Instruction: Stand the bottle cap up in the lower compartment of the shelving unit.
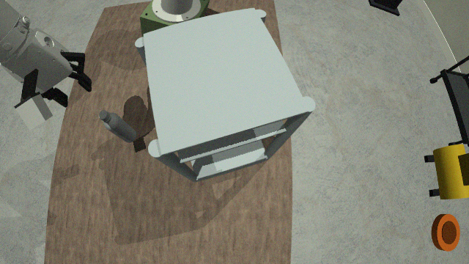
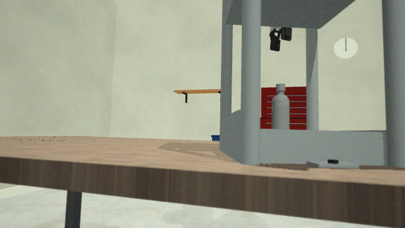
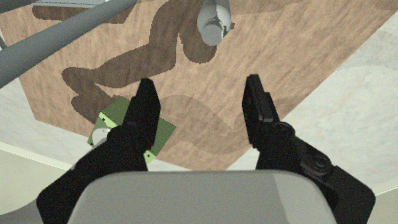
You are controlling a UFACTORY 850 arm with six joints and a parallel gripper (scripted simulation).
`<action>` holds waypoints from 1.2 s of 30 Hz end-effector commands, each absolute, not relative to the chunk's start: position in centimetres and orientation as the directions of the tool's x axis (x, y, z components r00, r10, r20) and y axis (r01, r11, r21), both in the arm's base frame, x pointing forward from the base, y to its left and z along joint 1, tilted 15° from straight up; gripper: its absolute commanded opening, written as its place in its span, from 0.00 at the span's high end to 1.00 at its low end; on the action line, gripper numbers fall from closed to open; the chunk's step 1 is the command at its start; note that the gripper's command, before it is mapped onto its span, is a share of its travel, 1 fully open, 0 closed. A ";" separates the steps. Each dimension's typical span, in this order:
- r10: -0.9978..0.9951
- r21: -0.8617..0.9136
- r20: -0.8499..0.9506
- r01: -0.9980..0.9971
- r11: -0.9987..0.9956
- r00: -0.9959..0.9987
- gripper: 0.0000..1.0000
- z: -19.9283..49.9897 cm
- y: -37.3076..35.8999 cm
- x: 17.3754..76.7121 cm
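Note:
The grey bottle (image 1: pixel 118 126) stands cap up on the wooden table, just left of the shelving unit (image 1: pixel 220 92). In the exterior view the bottle (image 2: pixel 280 109) shows through the unit's open sides, on the table behind it. The wrist view shows the bottle (image 3: pixel 215 22) from above, far below the fingers. My gripper (image 1: pixel 75 82) hangs high above the table's left edge, well apart from the bottle. It is open with nothing between the fingers. It also shows in the exterior view (image 2: pixel 278 38) above the bottle.
The robot's green base (image 1: pixel 176 11) sits at the table's far end behind the unit. A small flat grey plate (image 2: pixel 332 163) lies on the table by the unit. The unit's posts (image 2: pixel 250 82) stand close to the bottle's right.

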State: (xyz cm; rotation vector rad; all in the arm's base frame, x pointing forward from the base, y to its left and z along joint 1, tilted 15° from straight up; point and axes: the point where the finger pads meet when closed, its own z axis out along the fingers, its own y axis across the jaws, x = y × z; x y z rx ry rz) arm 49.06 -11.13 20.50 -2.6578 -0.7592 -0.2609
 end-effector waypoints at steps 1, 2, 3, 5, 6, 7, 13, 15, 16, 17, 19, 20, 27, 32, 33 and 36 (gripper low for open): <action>0.485 -0.315 0.315 0.572 -0.758 0.816 0.26 20.5 -11.2 49.1; 0.488 -0.320 0.326 0.580 -0.749 0.810 0.26 20.5 -11.1 49.1; 0.490 -0.324 0.338 0.588 -0.741 0.803 0.26 20.5 -11.1 49.1; 0.495 -0.333 0.363 0.606 -0.722 0.790 0.26 20.4 -11.1 49.1; 0.498 -0.340 0.376 0.616 -0.710 0.782 0.26 20.4 -11.1 49.1; 0.501 -0.347 0.389 0.626 -0.698 0.773 0.26 20.4 -11.1 49.1; 0.507 -0.366 0.449 0.669 -0.647 0.736 0.26 20.3 -11.1 49.1; 0.507 -0.374 0.483 0.692 -0.617 0.714 0.26 20.3 -11.1 49.1; 0.507 -0.378 0.501 0.704 -0.601 0.702 0.26 20.3 -11.1 49.1; 0.505 -0.380 0.520 0.716 -0.585 0.689 0.26 20.3 -11.1 49.1; 0.500 -0.382 0.558 0.740 -0.554 0.662 0.26 20.3 -11.1 49.2; 0.497 -0.384 0.577 0.753 -0.534 0.648 0.26 20.3 -11.1 49.2; 0.452 -0.390 0.724 0.850 -0.354 0.521 0.26 20.0 -11.0 49.0; 0.417 -0.377 0.784 0.886 -0.268 0.460 0.26 19.8 -11.0 49.0; 0.402 -0.371 0.803 0.897 -0.240 0.439 0.26 19.8 -11.0 49.0; 0.357 -0.346 0.854 0.925 -0.155 0.379 0.26 19.7 -10.9 49.0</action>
